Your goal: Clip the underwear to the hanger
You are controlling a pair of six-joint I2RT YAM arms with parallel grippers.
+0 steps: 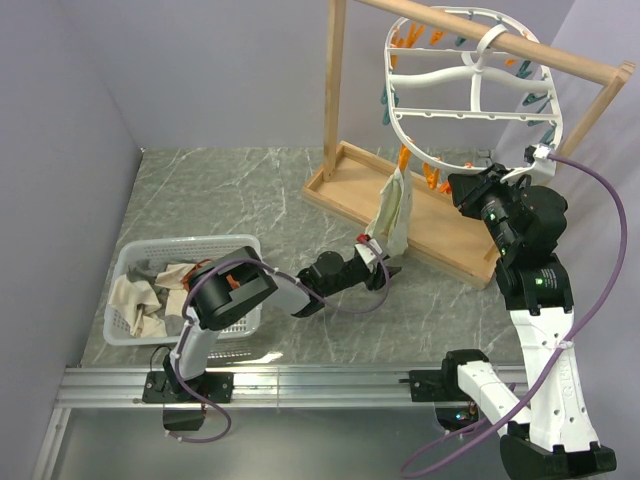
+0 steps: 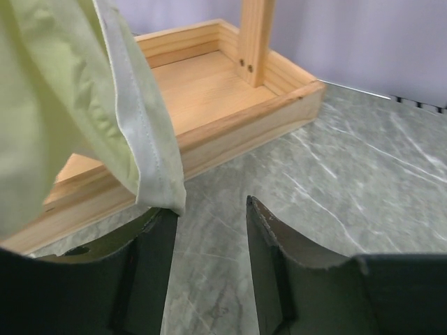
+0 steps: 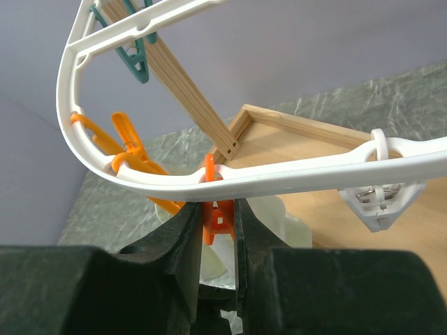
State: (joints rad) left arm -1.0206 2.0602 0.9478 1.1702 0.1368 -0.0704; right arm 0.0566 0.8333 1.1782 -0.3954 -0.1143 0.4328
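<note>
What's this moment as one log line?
right gripper: shut on orange clip on hanger | left gripper: open, below underwear | underwear: hanging at another orange clip

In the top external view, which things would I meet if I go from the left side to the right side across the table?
White basket → left post of the wooden stand → underwear → right gripper, its jaws closed on an orange clothespin.
</note>
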